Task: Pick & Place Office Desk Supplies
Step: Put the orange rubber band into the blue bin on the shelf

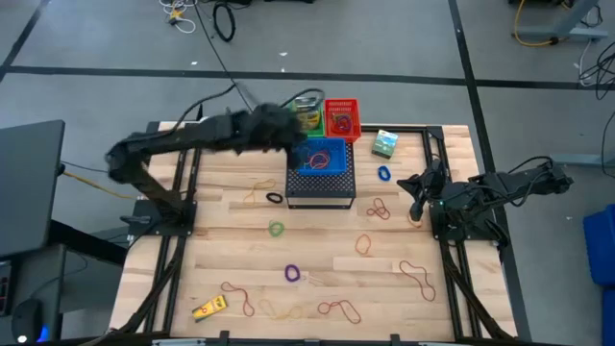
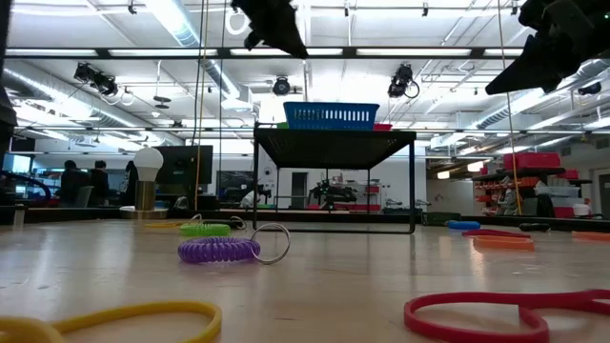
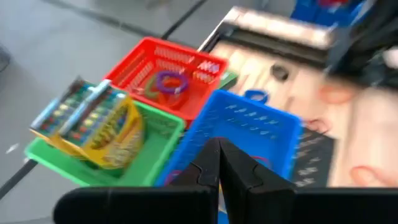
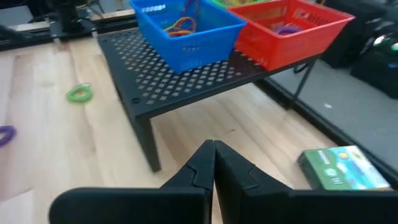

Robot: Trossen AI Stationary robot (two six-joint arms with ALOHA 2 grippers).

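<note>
While the left gripper (image 1: 288, 130) reaches over the baskets at upper centre of the high view, the right gripper (image 1: 415, 185) hangs at the right side of the table (image 1: 192, 259). A blue basket (image 1: 325, 157) sits on a black mesh stand (image 1: 320, 187), with a red basket (image 1: 342, 117) and a green basket (image 1: 307, 111) just above it in the frame. A green printed box (image 1: 385, 144) lies to the right of the stand, a blue ring (image 1: 384, 174) below it. Rubber bands (image 1: 338, 309) are scattered across the lower half, with a green ring (image 1: 277, 229), a purple ring (image 1: 292, 274), a black ring (image 1: 275, 197) and a yellow item (image 1: 209, 308) at lower left.

Low view: the purple ring (image 2: 219, 251) lies centre left, the green ring (image 2: 205, 230) behind it, a red band (image 2: 505, 314) at lower right, and the blue basket (image 2: 331, 115) on the stand (image 2: 334, 145).

Left wrist view: the fingers (image 3: 208, 168) are pressed together with nothing between them, above the blue basket (image 3: 242, 127); the red basket (image 3: 171, 71) holds a purple ring (image 3: 171, 81), and the green basket (image 3: 137, 165) holds a colourful pack (image 3: 93, 121).

Right wrist view: the fingers (image 4: 202, 168) meet, holding nothing, above bare table; the green printed box (image 4: 345, 168) lies at lower right, and the blue basket (image 4: 186, 31) holds bands.
</note>
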